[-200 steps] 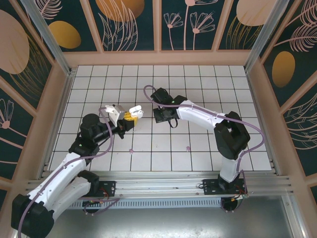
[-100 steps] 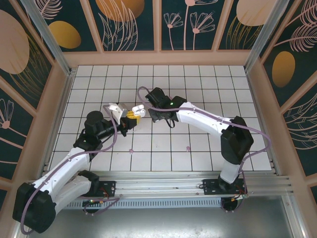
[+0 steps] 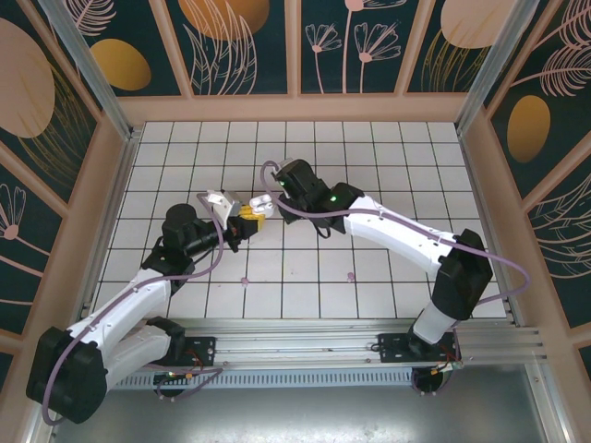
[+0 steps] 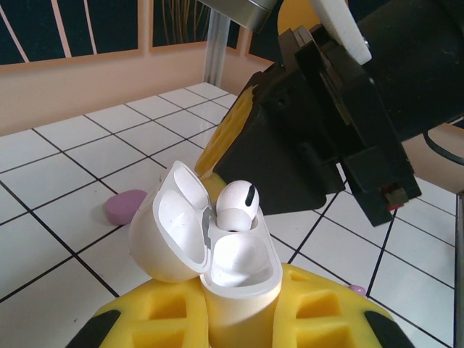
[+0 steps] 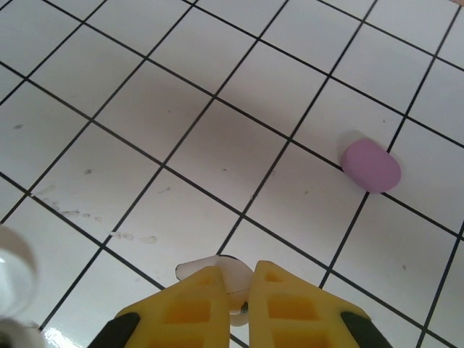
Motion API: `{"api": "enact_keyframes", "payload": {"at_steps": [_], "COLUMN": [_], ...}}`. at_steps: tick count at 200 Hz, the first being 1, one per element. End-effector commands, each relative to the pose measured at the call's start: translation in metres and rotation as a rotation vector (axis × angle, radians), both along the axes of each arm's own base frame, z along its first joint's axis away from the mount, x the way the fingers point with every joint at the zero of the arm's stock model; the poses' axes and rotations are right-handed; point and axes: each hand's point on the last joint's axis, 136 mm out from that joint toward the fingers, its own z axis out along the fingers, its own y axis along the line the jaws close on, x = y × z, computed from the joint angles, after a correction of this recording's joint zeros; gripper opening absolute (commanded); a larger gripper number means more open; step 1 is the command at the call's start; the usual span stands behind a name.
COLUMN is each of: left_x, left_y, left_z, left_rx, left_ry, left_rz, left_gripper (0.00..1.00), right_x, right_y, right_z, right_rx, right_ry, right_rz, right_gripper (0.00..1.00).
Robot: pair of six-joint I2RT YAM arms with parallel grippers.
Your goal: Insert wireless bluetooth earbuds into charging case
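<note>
Left tool (image 4: 243, 322): yellow pads clenched on the white charging case (image 4: 239, 279), which stands upright above the counter (image 4: 58, 181) with its lid (image 4: 170, 232) swung open and one earbud (image 4: 235, 206) sitting head-up in a well. Right tool (image 5: 243, 308): pads pinched nearly together on a small white piece, apparently the second earbud (image 5: 217, 270), hanging just beside the case over the tiles. Loose item: pink pellet (image 5: 371, 165) lying on the counter, apart from those pads.

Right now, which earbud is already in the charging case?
The earbud with the black vent, standing in the open charging case; the other earbud is pinched between the right jaws.
</note>
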Motion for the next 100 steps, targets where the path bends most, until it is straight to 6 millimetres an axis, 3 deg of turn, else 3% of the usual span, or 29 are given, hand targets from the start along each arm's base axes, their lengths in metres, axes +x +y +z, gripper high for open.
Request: {"api": "enact_keyframes", "payload": {"at_steps": [1, 58, 100], "left_x": [0.001, -0.002, -0.006], "left_y": [-0.004, -0.009, -0.01], "left_z": [0.023, 0.021, 0.023], "left_rx": [-0.03, -0.008, -0.008], "left_ry": [-0.068, -0.063, -0.074], "left_rz": [-0.025, -0.068, -0.089], "left_gripper": [0.0, 0.0, 0.0], "right_x": [-0.004, -0.007, -0.015], "right_y": [0.002, 0.004, 0.002], "right_z": [0.013, 0.025, 0.046], "right_rx": [0.006, -0.005, -0.002], "right_ry": [-0.042, -0.092, -0.16], "right_rz": [0.035, 0.048, 0.063], "right_gripper": [0.08, 0.07, 0.06]}}
